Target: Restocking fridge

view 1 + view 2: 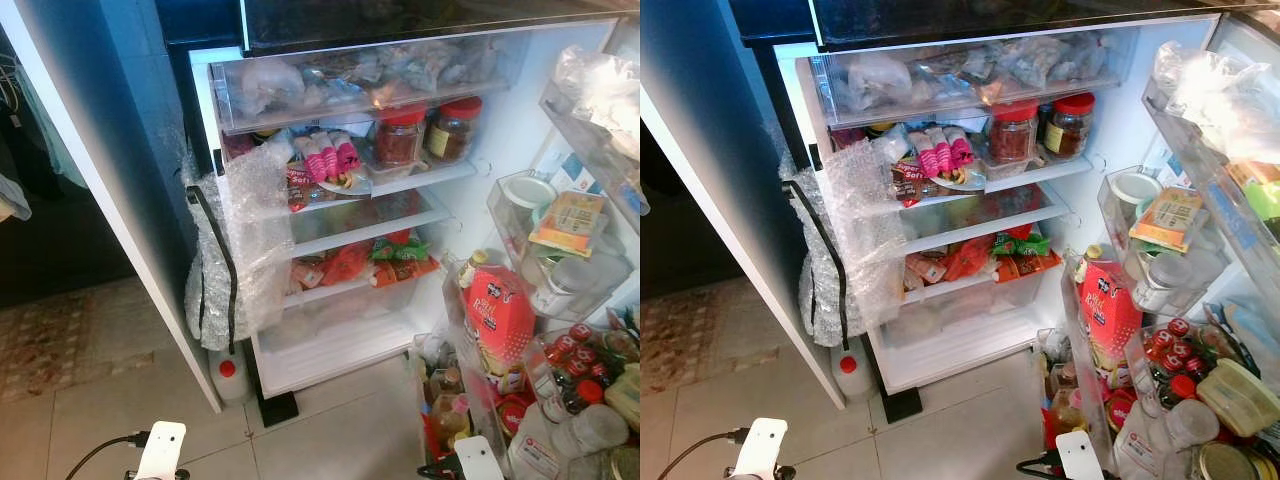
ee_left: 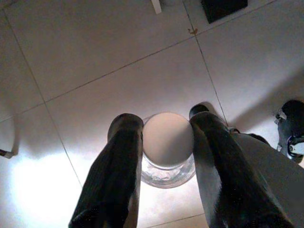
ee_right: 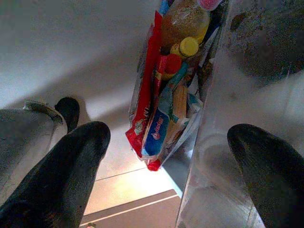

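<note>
Your left gripper (image 2: 164, 142) has its jaws clamped on a white-lidded jar (image 2: 167, 145), ready for shelving; your right gripper (image 3: 166, 156) hangs with its jaws apart.

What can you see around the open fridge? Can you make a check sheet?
Surface: pale tiled floor.
Job's things: open fridge, shelves crowded; two red-lidded jars; door racks packed with bottles.
Clutter: bubble wrap by the fridge's side; white jug with red cap on the floor.
Pincers: left pincer shut on a white-lidded glass jar; right pincer open.
Cables: black cable at left wrist.
Surroundings: rug.
</note>
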You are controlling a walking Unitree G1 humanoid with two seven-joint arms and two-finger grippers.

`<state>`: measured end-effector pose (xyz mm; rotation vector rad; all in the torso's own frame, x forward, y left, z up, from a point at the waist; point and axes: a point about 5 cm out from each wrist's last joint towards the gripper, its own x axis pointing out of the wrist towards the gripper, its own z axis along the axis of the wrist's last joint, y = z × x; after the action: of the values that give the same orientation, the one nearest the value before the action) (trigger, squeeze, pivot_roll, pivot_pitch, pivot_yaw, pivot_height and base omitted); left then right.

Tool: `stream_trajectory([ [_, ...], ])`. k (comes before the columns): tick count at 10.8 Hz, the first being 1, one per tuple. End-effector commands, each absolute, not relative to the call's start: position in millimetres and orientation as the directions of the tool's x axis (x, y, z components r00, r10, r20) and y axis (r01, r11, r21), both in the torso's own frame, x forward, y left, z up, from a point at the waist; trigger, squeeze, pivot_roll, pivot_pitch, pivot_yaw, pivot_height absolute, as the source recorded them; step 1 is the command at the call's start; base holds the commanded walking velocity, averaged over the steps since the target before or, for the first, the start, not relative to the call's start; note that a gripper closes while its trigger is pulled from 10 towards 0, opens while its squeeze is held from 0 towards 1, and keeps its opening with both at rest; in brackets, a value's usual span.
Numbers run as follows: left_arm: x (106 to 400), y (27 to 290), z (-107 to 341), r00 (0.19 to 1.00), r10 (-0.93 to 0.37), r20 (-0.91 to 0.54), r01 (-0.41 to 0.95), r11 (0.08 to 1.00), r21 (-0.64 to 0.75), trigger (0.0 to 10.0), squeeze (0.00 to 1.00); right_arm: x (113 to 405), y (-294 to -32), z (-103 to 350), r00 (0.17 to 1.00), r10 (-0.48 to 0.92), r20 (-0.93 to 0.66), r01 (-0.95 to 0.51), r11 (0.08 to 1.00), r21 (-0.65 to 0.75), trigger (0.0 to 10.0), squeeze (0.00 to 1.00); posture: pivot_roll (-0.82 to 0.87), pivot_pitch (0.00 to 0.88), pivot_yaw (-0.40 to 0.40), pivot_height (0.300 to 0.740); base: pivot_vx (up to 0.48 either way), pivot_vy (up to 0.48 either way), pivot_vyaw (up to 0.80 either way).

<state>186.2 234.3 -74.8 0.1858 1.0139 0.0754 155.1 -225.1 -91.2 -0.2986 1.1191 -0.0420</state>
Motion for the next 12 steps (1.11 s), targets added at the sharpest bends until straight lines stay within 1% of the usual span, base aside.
stream_trajectory([
  [1, 181.9, 236.7, -76.4, 0.51, 0.153, -0.847, 0.038, 0.979, 0.2, 10.0, 0.0, 154.2, -228.0, -90.9, 0.438, -0.185, -0.88, -0.118, 0.958, -0.26, 10.0, 0.0, -0.13, 0.034, -0.042, 0.74, 0.0, 0.0, 0.0],
  [12, 181.7, 237.2, -76.3, 0.509, 0.154, -0.847, 0.04, 0.979, 0.202, 10.0, 0.0, 154.3, -227.0, -91.0, 0.438, -0.175, -0.882, -0.127, 0.959, -0.253, 10.0, 0.0, -0.13, 0.028, -0.038, 0.74, 0.0, 0.0, 0.0],
])
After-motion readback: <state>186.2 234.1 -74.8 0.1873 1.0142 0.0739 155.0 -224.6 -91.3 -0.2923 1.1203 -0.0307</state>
